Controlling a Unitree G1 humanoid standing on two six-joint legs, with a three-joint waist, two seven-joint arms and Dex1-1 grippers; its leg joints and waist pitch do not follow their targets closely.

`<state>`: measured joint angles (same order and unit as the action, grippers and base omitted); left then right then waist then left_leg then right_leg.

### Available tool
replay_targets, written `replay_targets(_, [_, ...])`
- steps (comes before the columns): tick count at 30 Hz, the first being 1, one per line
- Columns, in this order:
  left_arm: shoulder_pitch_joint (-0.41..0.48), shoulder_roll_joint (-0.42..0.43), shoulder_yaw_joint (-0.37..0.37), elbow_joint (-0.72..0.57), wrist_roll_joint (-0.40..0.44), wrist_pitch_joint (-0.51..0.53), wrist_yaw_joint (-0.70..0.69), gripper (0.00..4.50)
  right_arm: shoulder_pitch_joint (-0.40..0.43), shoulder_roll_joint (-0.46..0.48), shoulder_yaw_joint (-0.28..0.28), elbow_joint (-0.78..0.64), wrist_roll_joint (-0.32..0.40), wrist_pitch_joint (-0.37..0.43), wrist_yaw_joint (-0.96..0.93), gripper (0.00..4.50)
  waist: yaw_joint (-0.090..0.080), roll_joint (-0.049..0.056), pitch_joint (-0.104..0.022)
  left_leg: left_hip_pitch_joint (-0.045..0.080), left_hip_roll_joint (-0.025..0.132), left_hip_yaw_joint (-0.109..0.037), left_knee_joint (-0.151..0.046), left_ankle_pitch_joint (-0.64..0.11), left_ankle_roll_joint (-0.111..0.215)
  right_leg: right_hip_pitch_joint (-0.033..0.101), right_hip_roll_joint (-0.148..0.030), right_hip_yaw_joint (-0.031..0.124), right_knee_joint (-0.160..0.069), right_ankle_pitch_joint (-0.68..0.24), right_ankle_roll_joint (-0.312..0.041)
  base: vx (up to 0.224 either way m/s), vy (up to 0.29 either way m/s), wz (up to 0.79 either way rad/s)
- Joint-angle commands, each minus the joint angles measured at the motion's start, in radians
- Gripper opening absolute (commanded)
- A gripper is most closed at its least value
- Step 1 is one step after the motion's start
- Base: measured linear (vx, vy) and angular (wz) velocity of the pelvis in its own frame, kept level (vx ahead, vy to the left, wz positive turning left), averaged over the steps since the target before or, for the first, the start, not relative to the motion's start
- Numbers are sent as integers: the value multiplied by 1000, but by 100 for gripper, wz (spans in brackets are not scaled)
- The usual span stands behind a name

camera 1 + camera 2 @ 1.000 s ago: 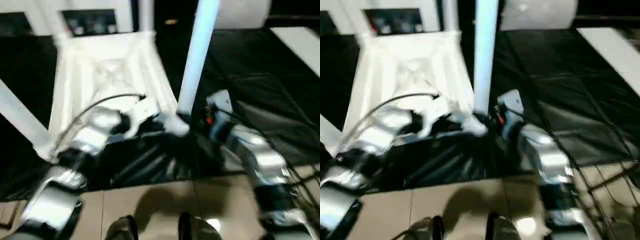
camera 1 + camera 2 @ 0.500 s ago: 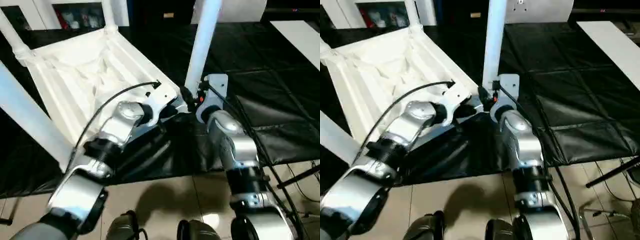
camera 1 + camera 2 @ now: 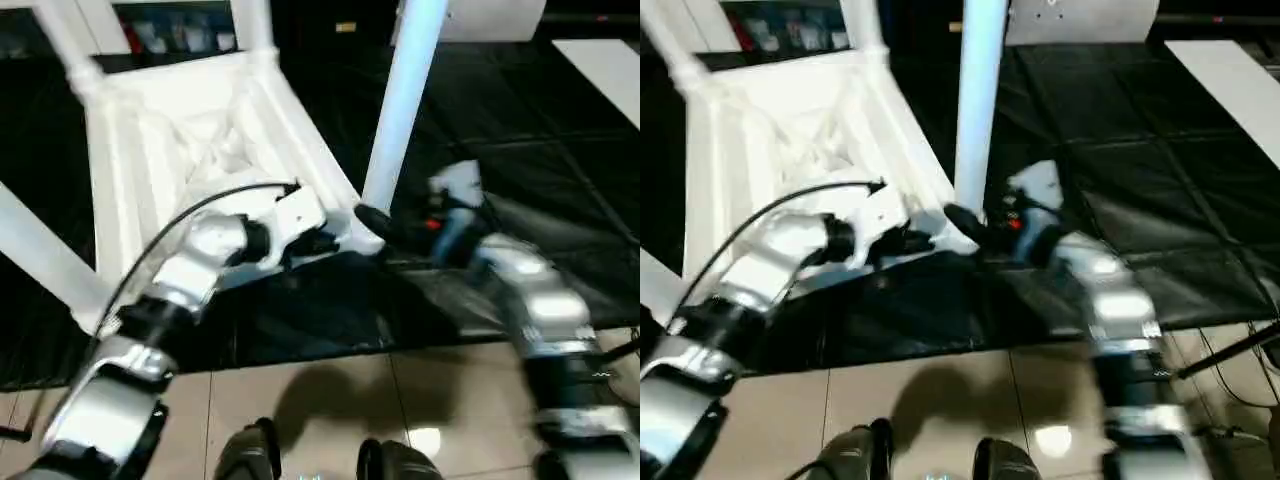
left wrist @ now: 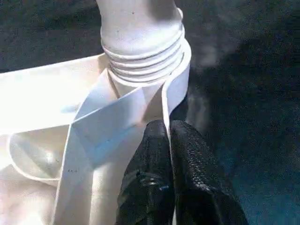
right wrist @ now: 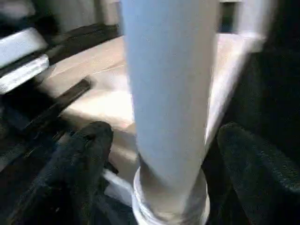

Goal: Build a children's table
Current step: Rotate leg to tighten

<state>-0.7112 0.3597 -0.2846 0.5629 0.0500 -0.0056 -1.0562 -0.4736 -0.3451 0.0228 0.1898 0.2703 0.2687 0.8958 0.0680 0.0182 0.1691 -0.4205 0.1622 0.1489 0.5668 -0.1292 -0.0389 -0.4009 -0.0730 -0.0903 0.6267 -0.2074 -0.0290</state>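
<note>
Our left gripper fingers are pressed together against the tabletop rim, just below the corner socket. Right gripper fingers are spread, leg between them, untouched. We should brace the top, check the leg's seated square.

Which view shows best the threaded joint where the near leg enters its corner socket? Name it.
The left wrist view: the threaded joint sits close up, rings distinct, screwed into the table top. The right wrist view shows the leg and its collar, blurred. The eye views show only part of the leg; the joint is small there.
</note>
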Motion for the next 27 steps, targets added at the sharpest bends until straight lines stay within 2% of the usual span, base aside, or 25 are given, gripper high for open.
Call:
replay_targets(1, [23,13,-32,-28,-28,-39,-111,0,12,-45,42,-14,13,-31,124,429,-1,2,-83,30,72,-15,-56,-202,115,57,-96,67,-79,-51,-272,0,0,0])
replay_targets(9, [51,85,-63,-62,-73,-88,-299,0,-34,-139,105,40,48,-12,376,429,13,-1,-89,32,77,-10,-52,-174,140,53,-94,65,-73,-47,-294,0,0,0])
replay_targets(10, [56,94,-71,-71,-75,-89,-324,0,-53,-136,111,66,44,-18,390,403,15,0,-90,34,77,-10,-52,-171,138,51,-93,65,-70,-47,-298,0,0,0])
replay_targets(11, [56,95,-72,-72,-74,-89,-326,0,-55,-136,112,67,45,-17,392,403,17,1,-89,37,78,-8,-52,-174,134,48,-94,66,-73,-54,-300,0,0,0])
replay_targets(14, [60,105,-85,-78,-66,-98,-345,0,-74,-132,123,97,51,-8,426,383,21,0,-91,36,79,-8,-52,-167,133,49,-94,65,-69,-42,-305,0,0,0])
replay_targets(21, [66,94,-87,-96,-75,-86,-359,0,-93,-123,142,126,62,8,472,313,22,-4,-93,35,77,-5,-50,-159,136,50,-96,67,-68,-45,-301,0,0,0])
replay_targets(25, [65,94,-90,-98,-76,-89,-367,0,-107,-120,149,154,53,-9,491,290,22,-4,-94,35,77,-4,-49,-150,135,50,-93,66,-67,-42,-300,0,0,0])
replay_targets(27, [66,94,-90,-98,-76,-90,-367,0,-111,-120,152,162,45,-18,491,262,23,-4,-95,35,77,-4,-48,-142,140,49,-93,66,-65,-28,-303,0,0,0])
